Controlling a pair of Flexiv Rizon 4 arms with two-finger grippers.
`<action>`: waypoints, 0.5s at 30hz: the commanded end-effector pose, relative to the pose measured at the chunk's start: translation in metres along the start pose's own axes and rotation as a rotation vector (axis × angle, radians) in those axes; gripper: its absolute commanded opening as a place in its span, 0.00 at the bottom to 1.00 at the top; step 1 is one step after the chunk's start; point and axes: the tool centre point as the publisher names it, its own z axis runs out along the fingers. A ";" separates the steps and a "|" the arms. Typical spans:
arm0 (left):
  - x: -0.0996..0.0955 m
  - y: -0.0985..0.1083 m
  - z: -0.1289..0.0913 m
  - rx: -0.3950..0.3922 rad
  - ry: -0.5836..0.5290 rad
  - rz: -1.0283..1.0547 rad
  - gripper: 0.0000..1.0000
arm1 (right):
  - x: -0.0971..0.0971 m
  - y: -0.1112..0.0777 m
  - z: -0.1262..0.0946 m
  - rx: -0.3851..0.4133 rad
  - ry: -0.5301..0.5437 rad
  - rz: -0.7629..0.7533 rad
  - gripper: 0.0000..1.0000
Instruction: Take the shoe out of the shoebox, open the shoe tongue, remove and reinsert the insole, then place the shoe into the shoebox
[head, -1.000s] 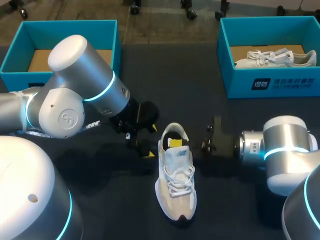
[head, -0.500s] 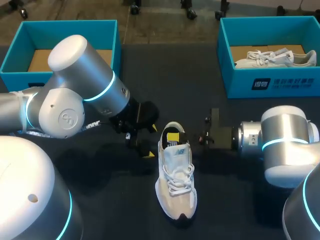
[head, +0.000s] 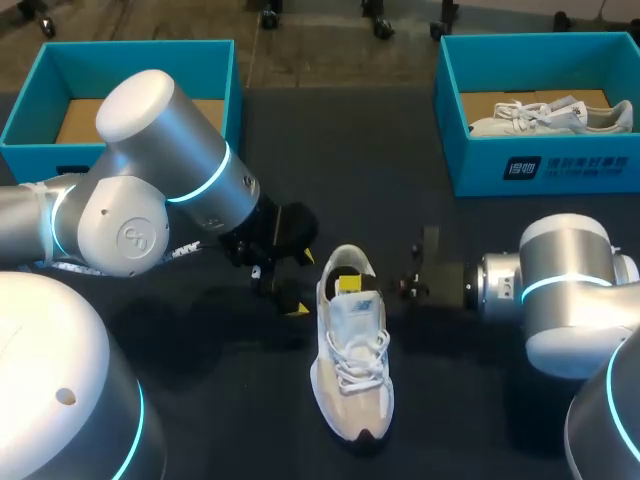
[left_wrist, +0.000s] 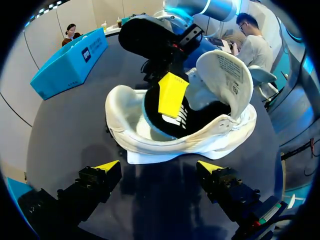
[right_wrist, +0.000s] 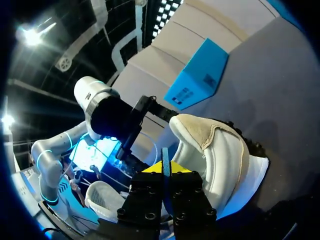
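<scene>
Sitting on the dark bench (head: 400, 200) between the two arms, the white shoe (head: 350, 360) lies outside both boxes, heel toward the far side, toe toward the camera. Right end effector (head: 348, 285) comes in from the right with its yellow tip down inside the shoe opening; in the right wrist view its fingers are pressed together on a thin blue edge, pinching the insole (right_wrist: 164, 155). In the left wrist view that same right end effector (left_wrist: 171, 94) sits in the heel opening over the dark insole (left_wrist: 172, 120), and the tongue (left_wrist: 225, 70) stands folded up and away from the opening. Left end effector (left_wrist: 159, 170) is spread wide, just beside the heel of the shoe (left_wrist: 150, 145), low over the bench, gripping nothing; whether a finger touches the shoe is unclear. In the head view the left end effector (head: 287, 295) is left of the heel. Left shoebox (head: 140, 50) is at the far left corner, well apart from the shoe. Right shoebox (head: 560, 165) at the far right holds another white shoe (head: 540, 115).
</scene>
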 end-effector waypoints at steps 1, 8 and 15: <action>-0.001 0.000 0.001 0.000 0.001 0.001 1.00 | 0.009 -0.003 -0.005 -0.012 -0.013 -0.028 0.00; 0.000 -0.001 0.001 -0.003 0.001 0.003 1.00 | 0.023 0.016 -0.009 0.015 -0.039 -0.086 0.69; -0.001 0.003 -0.001 -0.012 -0.001 0.000 1.00 | 0.029 0.028 -0.014 0.072 -0.048 -0.130 0.75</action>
